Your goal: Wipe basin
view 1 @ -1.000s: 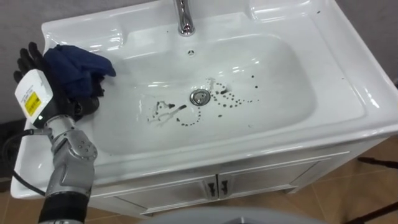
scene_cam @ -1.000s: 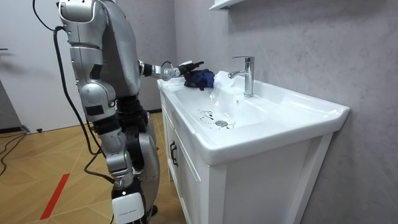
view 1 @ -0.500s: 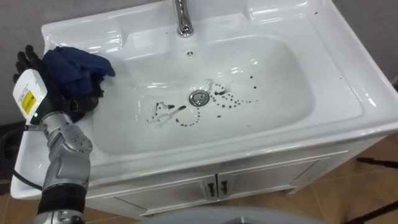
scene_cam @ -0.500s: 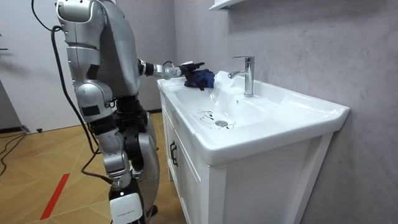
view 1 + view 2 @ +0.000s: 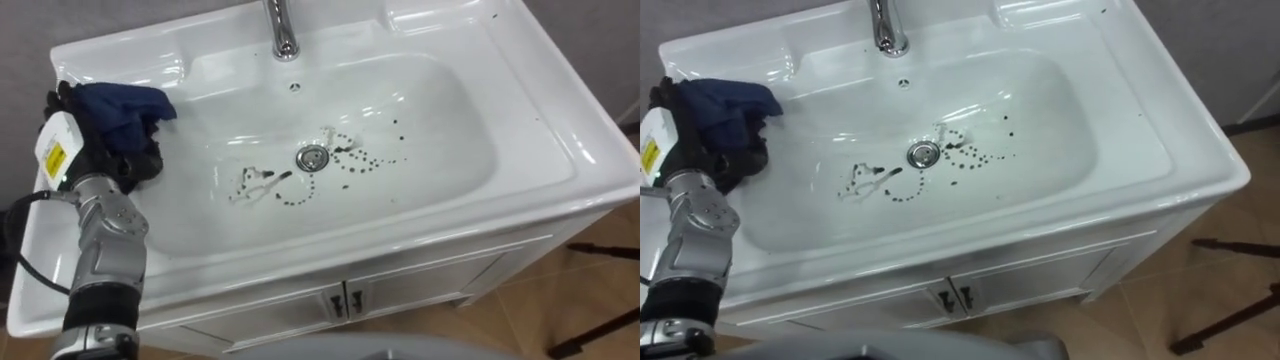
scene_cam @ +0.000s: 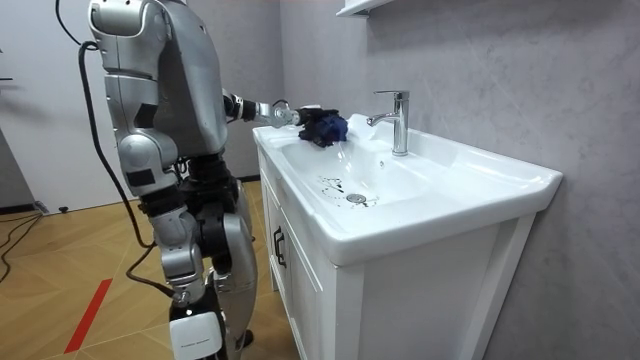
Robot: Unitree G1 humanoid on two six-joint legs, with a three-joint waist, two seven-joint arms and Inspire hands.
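Clearly we see the left hand [image 5: 120, 165] resting on the flat rim of the white basin [image 5: 560, 170], at its left end, with the dark blue cloth [image 5: 118, 108] bunched on top of it. Dark fingers [image 5: 62, 98] show past the far side of the cloth, and more of the hand curls in under its near side. The hand therefore seems to be closed round the cloth, though the folds hide much of the grip. Hand and cloth sit on the rim, right at the lip of the bowl.

To the hand's right the bowl drops away. Well apart from the hand on that side, the drain [image 5: 312, 157] lies in the bottom of the bowl. Between the hand and the drain we see a pale smear with thin dark lines [image 5: 255, 183]. Small dark specks [image 5: 365, 160] curve round the drain and spread on its far side from the hand. Beyond the hand and to its right, the tap [image 5: 283, 30] stands on the back rim. Below the basin's front edge are the cabinet [image 5: 400, 290] doors.

From the room view we see the robot standing upright on a wooden floor [image 6: 60, 270] in front of the basin, its left arm held out level over the rim to the cloth.
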